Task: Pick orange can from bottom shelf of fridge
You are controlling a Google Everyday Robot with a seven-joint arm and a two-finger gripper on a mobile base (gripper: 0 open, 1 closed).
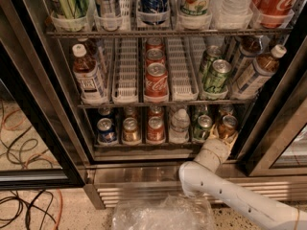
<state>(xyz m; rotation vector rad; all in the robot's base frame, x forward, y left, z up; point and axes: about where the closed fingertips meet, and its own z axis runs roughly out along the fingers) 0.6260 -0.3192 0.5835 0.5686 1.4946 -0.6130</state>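
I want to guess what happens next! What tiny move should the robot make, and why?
Probably ease the gripper back with the orange can. The gripper sits right at that can, at the right end of the bottom shelf, and the can is not lifted yet.

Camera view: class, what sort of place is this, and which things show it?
Probably a shop or break room: a tall glass-door drinks fridge with wire racks of cans and bottles, tangled cables on the speckled floor. The white arm's claw is at the small orange can.
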